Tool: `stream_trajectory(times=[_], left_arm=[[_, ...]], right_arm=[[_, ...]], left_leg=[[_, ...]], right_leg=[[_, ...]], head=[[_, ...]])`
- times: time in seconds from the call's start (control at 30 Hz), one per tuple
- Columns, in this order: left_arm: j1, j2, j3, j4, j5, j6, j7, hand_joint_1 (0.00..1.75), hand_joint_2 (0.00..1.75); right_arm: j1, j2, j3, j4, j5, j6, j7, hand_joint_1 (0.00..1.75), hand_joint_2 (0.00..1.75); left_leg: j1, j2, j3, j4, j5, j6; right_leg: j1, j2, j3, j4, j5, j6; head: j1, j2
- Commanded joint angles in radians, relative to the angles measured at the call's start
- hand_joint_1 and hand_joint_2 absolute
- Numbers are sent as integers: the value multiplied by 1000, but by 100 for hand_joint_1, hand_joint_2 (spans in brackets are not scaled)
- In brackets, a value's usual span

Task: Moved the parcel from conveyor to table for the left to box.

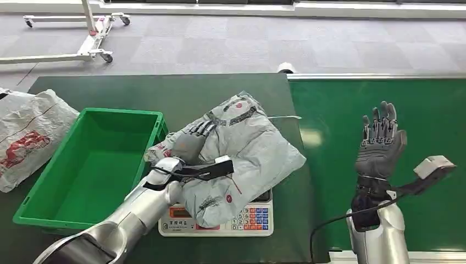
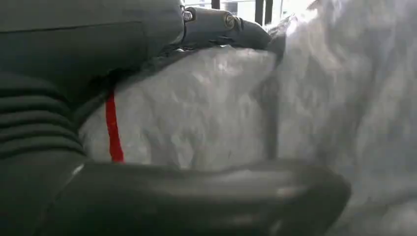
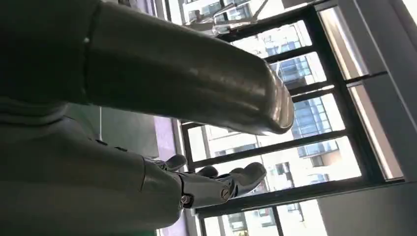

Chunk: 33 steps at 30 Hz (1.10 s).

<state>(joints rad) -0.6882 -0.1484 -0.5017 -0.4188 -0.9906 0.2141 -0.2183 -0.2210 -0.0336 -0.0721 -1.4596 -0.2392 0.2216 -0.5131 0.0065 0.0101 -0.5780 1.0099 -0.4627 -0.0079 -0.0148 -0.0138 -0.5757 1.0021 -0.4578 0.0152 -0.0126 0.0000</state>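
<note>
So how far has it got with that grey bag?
The grey parcel is off the conveyor and lies on the scale on the table. The left hand grips it now; the right hand is raised and empty. Putting it into the green box is left.

Grey parcel [image 1: 242,148] lying across a scale [image 1: 250,219] on the dark green table [image 1: 137,91]. Left hand [image 1: 192,144] gripping the parcel's 9 o'clock edge. Green bin [image 1: 90,168] sitting just beside at 9 o'clock. Right hand [image 1: 380,144] hovering upright, fingers spread, over the conveyor [image 1: 428,115] at 3 o'clock.
</note>
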Motion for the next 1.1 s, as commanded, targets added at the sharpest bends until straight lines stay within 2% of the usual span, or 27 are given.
stream_trajectory(times=[0.03,0.13,0.2,0.33,0.4,0.47,0.53,0.57,0.63,0.67,0.73,0.8,0.83,0.9,0.93,1.1], left_arm=[[-32,51,-93,155,-13,-68,-7,175,175],[-30,53,-67,140,5,-71,-53,175,175],[-30,58,-56,115,9,-23,-88,175,175],[-31,46,61,18,126,27,-234,175,175],[19,48,144,-152,234,17,-340,175,175],[99,78,163,-393,268,-41,-310,175,175],[224,101,220,-705,387,-89,-335,175,175],[254,118,216,-782,392,-114,-299,175,175],[363,116,293,-1012,592,-178,-391,175,175],[393,130,298,-1080,601,-198,-362,175,175],[485,125,395,-1227,847,-296,-412,175,175],[520,128,438,-1268,884,-333,-405,175,175],[549,114,510,-1286,810,-236,-402,175,175],[566,118,560,-1276,770,-228,-409,175,175],[562,114,596,-1237,666,-151,-380,175,175],[542,107,608,-1189,661,-151,-411,175,175]], right_arm=[[-42,36,-4,113,-1,12,6,0,0],[-46,35,-7,127,1,23,6,0,0],[-49,32,-11,137,2,23,6,0,0],[-39,23,-33,128,2,20,6,0,0],[-20,21,-51,110,3,22,6,0,0],[-3,22,-68,93,2,25,10,0,0],[18,27,-85,75,4,19,14,0,0],[23,27,-89,71,3,23,14,0,0],[57,31,-110,42,0,13,16,0,0],[70,31,-118,30,-1,12,16,0,0],[98,37,-140,12,-8,12,19,0,0],[108,41,-151,4,-10,15,17,0,0],[120,49,-165,-5,-12,17,15,0,0],[129,61,-182,-16,-12,23,16,0,0],[136,69,-195,-27,-12,26,16,0,0],[139,74,-202,-35,-10,34,20,0,0]], left_leg=[[0,3,2,-2,0,0],[0,2,3,-1,0,0],[0,2,3,-1,0,0],[0,2,2,-2,2,0],[1,1,1,-1,2,0],[0,-1,2,-1,3,0],[0,-1,1,-2,3,0],[0,-1,1,-1,2,0],[1,2,0,-1,1,0],[0,3,0,-1,1,0],[0,4,-2,-1,0,0],[1,6,-1,-2,-2,0],[1,7,0,-3,-2,-1],[1,6,-2,-1,-2,0],[0,5,-3,-1,-2,-1],[1,2,-4,-1,0,-1]], right_leg=[[0,4,1,-2,1,-1],[0,2,3,-1,1,-1],[0,3,3,-1,1,-1],[0,3,2,-2,3,-1],[1,2,2,-2,3,-1],[0,0,2,-1,2,-1],[0,1,1,-2,3,-1],[0,0,0,-1,2,-1],[1,3,0,-1,2,-1],[0,4,-1,-1,2,-1],[0,6,-3,-1,1,-2],[1,8,-4,-2,1,-2],[1,9,-3,-3,0,-2],[1,7,-5,-1,0,-1],[0,7,-5,-1,0,-1],[1,3,-6,-1,-1,-1]], head=[[0,0],[0,0],[0,0],[0,0],[0,0],[0,0],[0,0],[0,0],[0,0],[0,0],[0,0],[0,0],[0,0],[0,0],[0,0],[0,0]])
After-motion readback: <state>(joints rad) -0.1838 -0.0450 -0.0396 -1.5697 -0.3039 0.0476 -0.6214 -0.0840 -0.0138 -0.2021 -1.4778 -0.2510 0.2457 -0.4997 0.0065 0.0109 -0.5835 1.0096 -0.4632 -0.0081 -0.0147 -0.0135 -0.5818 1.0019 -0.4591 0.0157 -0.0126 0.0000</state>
